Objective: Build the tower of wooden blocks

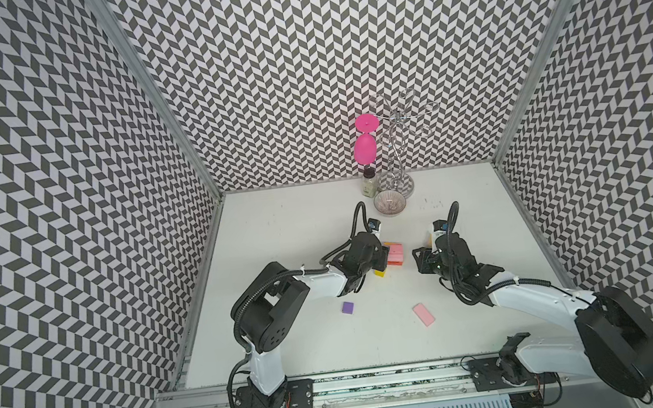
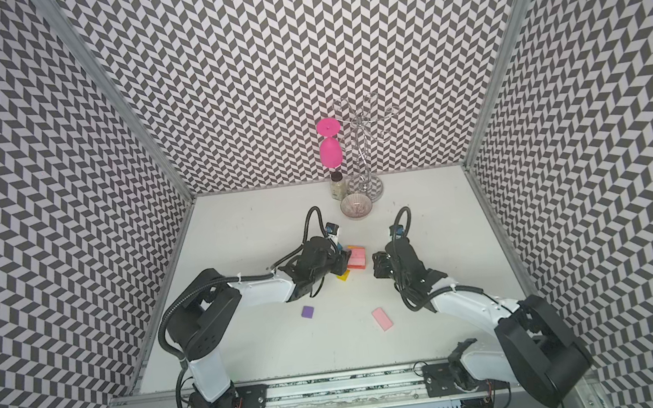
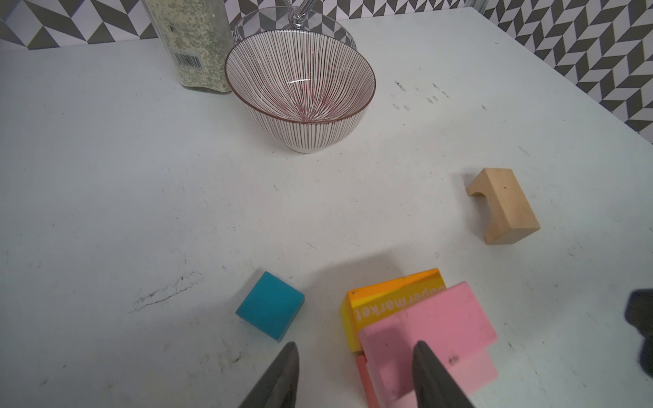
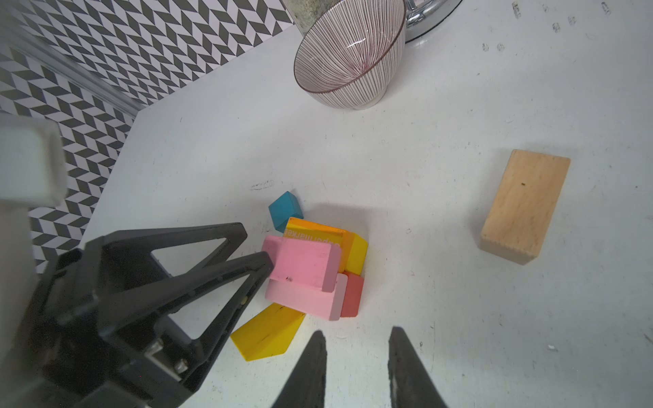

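The wood block tower [image 1: 395,253] is a low stack in both top views: an upper pink slab [image 4: 300,261] lies lengthwise along a second pink slab [image 4: 304,298], beside a red block [image 4: 353,295] and an orange-and-yellow "supermarket" block [image 3: 392,300]. My left gripper [image 3: 355,353] is open at the stack's edge, one finger over the upper slab, clamping nothing. My right gripper [image 4: 357,337] stands narrowly open over bare table just short of the stack. A teal cube [image 3: 270,305] and a yellow wedge [image 4: 266,332] lie next to the stack.
A plain wood arch block [image 4: 526,206] lies right of the stack. A purple block [image 1: 348,307] and a loose pink slab [image 1: 424,314] lie nearer the front. At the back stand a ribbed bowl [image 1: 389,203], a bottle [image 1: 369,183], a wire stand [image 1: 395,163] and a pink goblet [image 1: 366,146].
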Motion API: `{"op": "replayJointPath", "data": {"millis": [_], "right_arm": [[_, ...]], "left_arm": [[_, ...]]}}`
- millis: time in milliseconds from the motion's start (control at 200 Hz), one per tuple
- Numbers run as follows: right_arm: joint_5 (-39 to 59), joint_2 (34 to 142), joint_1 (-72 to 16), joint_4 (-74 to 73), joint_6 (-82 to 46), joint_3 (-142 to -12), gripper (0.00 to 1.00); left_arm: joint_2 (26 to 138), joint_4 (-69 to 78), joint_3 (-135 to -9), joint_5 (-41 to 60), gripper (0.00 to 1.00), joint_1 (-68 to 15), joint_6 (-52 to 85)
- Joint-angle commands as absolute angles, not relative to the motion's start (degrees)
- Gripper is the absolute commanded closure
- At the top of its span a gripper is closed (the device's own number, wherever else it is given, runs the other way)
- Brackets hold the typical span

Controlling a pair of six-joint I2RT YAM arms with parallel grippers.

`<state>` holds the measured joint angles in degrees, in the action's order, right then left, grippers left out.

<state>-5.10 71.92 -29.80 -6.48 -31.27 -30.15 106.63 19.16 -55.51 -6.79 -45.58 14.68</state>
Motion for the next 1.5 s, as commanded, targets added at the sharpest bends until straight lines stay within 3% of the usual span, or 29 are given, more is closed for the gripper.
{"op": "replayJointPath", "data": {"millis": [0, 381, 701, 886, 1182, 1492], "right_arm": [[-4.9, 70.5, -29.3, -8.9, -31.2, -29.8, 0.70], [-4.8, 69.9, -29.3, -8.5, -30.8, -30.0, 0.68], [-4.3, 63.1, -30.2, -9.3, -29.3, -27.7, 0.53], [-8.3, 62.1, -36.0, -8.1, -28.2, -29.9, 0.48], [-17.7, 77.9, -51.2, 1.1, -26.5, -46.1, 0.49], [-22.5, 104.8, -53.7, 18.6, -25.2, -75.3, 0.41]], "left_arm": [[107.0, 18.6, -57.0, -7.6, 0.47, -45.6, 14.8], [100.1, 18.2, -54.9, -7.7, 0.47, -45.9, 15.3], [77.9, 22.4, -40.6, -15.1, 0.45, -43.6, 16.7], [66.3, 26.4, -29.1, -18.2, 0.44, -34.2, 20.5], [55.7, 35.4, -11.2, -22.1, 0.42, -15.6, 26.2], [54.5, 39.2, -7.9, -19.1, 0.41, -12.6, 28.1]]}}
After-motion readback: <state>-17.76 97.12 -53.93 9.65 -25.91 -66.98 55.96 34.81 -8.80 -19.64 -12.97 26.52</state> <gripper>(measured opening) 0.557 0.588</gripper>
